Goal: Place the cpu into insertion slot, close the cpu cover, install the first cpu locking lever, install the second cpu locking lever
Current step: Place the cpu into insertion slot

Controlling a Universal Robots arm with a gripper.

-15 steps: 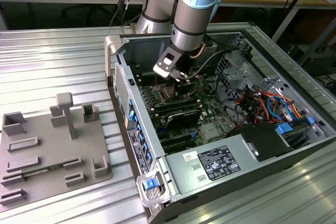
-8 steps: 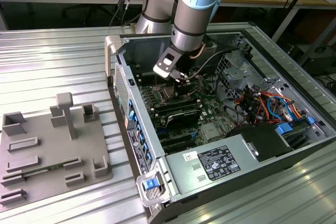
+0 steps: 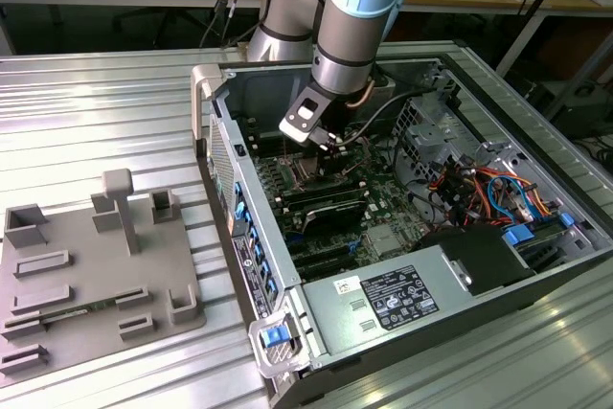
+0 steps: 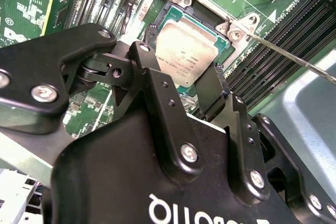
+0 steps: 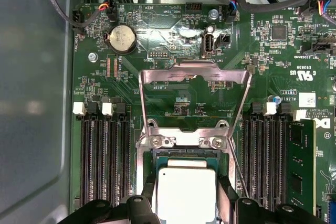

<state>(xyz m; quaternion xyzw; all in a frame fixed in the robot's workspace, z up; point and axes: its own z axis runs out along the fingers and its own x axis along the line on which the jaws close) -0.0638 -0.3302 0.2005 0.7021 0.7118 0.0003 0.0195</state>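
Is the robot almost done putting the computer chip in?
Not yet. Nothing looks finished. In hand: the gripper grips the cpu right over the insertion slot. Left: the cpu cover stands flipped open, and a locking lever sticks out unlatched.

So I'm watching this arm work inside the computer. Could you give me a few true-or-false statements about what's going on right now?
1. The cpu sits between the jaws, at the insertion slot. True.
2. The cpu cover is shut over the slot. False: its frame is swung open, away from the slot.
3. The cpu's face is black. False: it is silvery metal.
4. A round coin battery sits on the green board. True.
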